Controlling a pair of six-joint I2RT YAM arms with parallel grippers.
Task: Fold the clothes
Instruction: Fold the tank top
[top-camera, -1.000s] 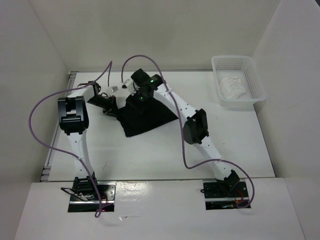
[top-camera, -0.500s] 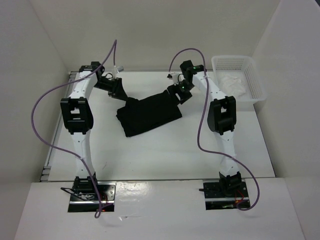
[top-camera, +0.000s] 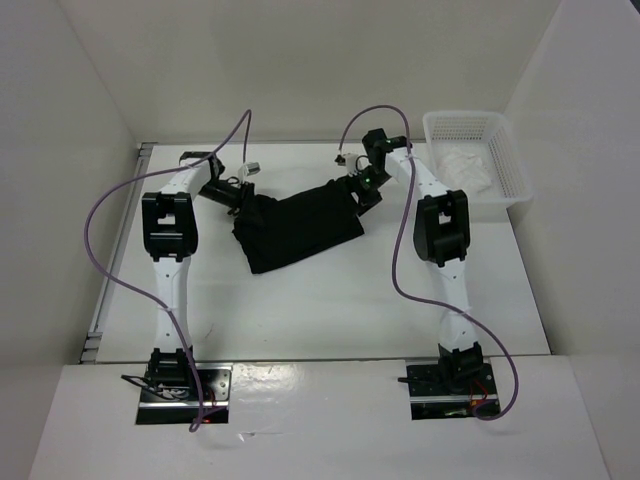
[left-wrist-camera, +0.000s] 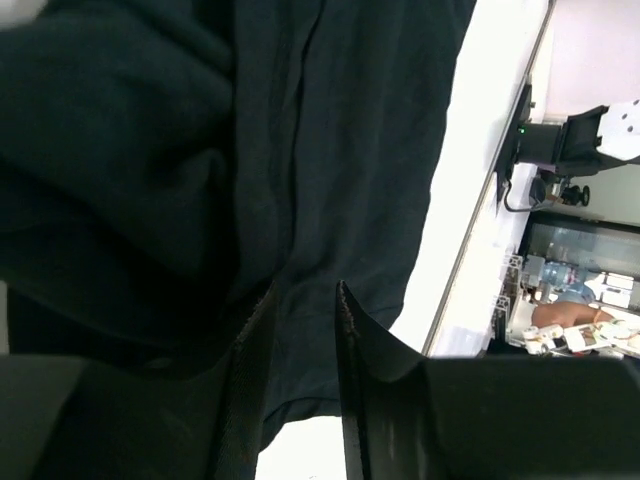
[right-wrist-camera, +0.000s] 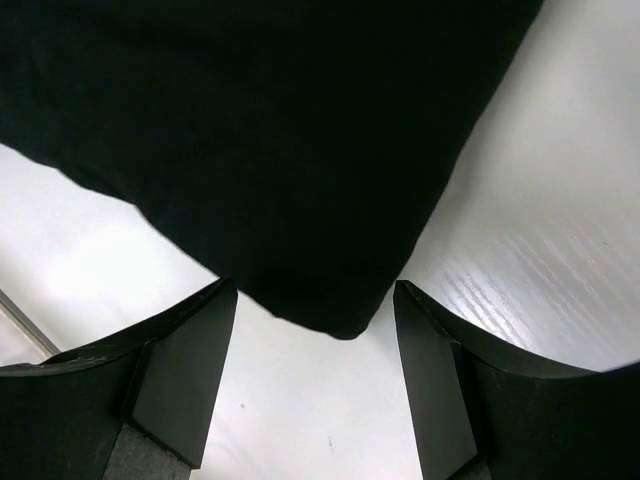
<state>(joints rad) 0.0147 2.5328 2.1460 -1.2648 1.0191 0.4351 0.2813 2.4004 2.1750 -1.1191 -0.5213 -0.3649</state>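
Jaws first, top view: both sets sit at the far edge of the black T-shirt (top-camera: 298, 228), left jaws at its left end and right jaws at its right. The shirt lies mostly flat mid-counter (top-camera: 300, 320).

Left wrist view: left jaws are narrowly parted over rumpled folds, nothing pinched as far as I can tell.

Right wrist view: right jaws are spread wide, straddling a shirt corner (right-wrist-camera: 330, 310), not grasping.

It's light, floppy stuff, so I'd pinch it right at the corners.
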